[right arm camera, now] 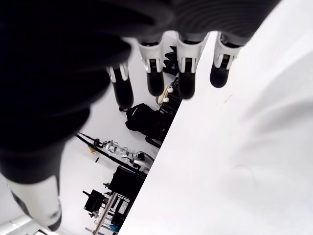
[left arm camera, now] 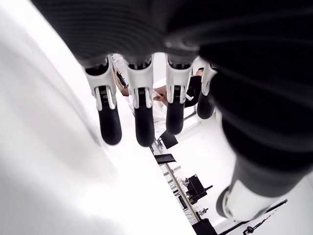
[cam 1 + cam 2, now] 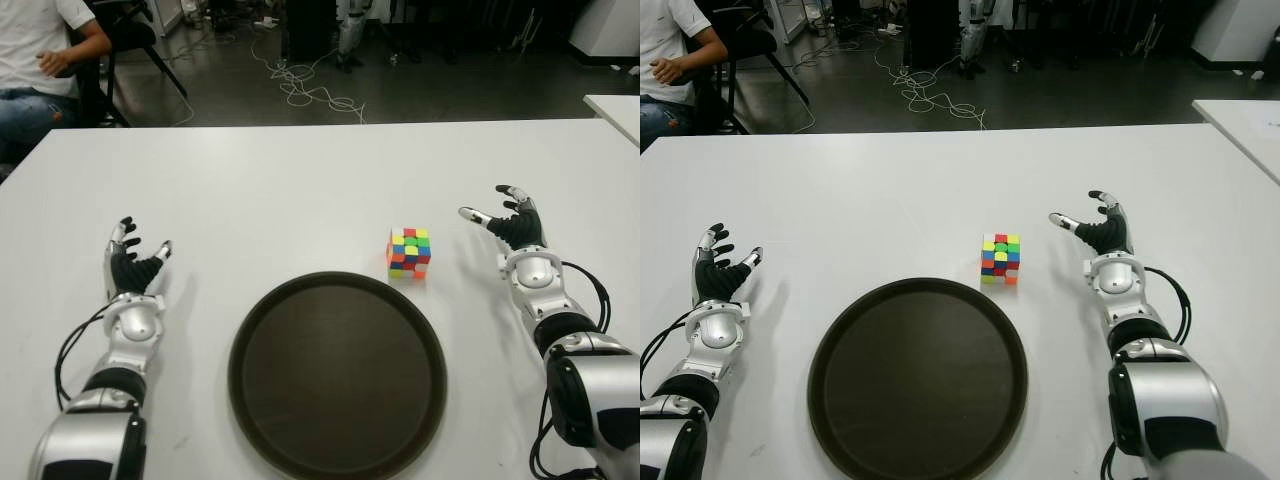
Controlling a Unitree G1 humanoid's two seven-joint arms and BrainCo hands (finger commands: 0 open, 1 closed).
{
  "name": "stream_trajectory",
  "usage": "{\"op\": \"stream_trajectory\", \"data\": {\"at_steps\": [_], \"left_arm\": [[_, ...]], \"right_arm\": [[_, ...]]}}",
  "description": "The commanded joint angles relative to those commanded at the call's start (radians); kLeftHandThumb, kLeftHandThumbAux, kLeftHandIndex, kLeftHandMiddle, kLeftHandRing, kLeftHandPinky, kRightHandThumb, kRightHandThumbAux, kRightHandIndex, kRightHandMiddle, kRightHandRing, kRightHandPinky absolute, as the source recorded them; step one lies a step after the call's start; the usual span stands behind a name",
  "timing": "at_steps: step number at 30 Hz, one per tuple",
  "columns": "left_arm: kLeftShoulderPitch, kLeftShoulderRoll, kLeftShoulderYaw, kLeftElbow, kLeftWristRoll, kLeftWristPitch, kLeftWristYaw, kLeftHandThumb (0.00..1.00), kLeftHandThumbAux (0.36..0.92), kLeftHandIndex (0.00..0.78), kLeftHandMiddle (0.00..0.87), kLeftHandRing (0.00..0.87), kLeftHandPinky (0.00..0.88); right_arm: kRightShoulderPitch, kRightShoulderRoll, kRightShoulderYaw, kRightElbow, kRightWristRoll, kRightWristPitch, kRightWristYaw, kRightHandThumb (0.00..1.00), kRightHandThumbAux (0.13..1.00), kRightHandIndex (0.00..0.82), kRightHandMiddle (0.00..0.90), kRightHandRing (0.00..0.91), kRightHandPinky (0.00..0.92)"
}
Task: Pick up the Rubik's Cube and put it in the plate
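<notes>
Dark brown plate point(image 3: 338, 375): round, low-rimmed and nothing in it; it lies nearest the robot at the table's near middle.
Table point(image 3: 300, 180): white, matte and flat; it fills most of both eye views and runs back to a straight far edge.
Left hand point(image 3: 130, 265): shows at about 10 o'clock from the plate, well apart from it, palm turned inward; whether it touches the table cannot be told.
Left fingers point(image 2: 109, 117): extended, slightly apart and holding nothing, as the left wrist view shows.
Rubik's Cube point(image 3: 409, 252): sits on the table at about 1 o'clock from the plate's centre, just beyond the rim and not in the plate; yellow, green, red and blue squares face up.
Right hand point(image 3: 513, 225): at about 3 o'clock from the cube, near it but not touching.
Right fingers point(image 1: 154, 73): bent inward, a little apart and empty, with the thumb out toward the cube.
Second table point(image 3: 615, 110): a white corner at the far right, at about 2 o'clock from the cube.
Floor point(image 3: 440, 90): dark grey beyond the far edge, with tangled cables point(image 3: 310, 90) at 12 o'clock.
Person point(image 3: 40, 60): seated at about 10 o'clock, white shirt and blue jeans, beside a black chair point(image 3: 130, 45).
</notes>
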Motion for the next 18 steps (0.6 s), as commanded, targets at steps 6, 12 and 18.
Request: {"op": "stream_trajectory", "data": {"at_steps": [6,12,18], "left_arm": [[-0.001,-0.003,0.007,0.0,-0.009,-0.002,-0.008,0.073,0.757,0.113,0.173,0.203,0.253],[0.0,-0.004,0.009,0.002,-0.01,-0.006,-0.008,0.062,0.745,0.119,0.183,0.214,0.265],[0.0,-0.004,0.013,0.004,-0.014,-0.007,-0.01,0.045,0.744,0.121,0.191,0.227,0.288]], "right_arm": [[0.0,0.003,-0.003,-0.002,0.002,0.001,-0.009,0.0,0.68,0.185,0.128,0.124,0.113],[0.001,0.003,0.002,-0.003,-0.003,-0.004,-0.013,0.0,0.673,0.222,0.156,0.152,0.124],[0.0,0.002,0.003,-0.003,-0.002,-0.001,-0.007,0.0,0.656,0.22,0.166,0.162,0.129]]}}
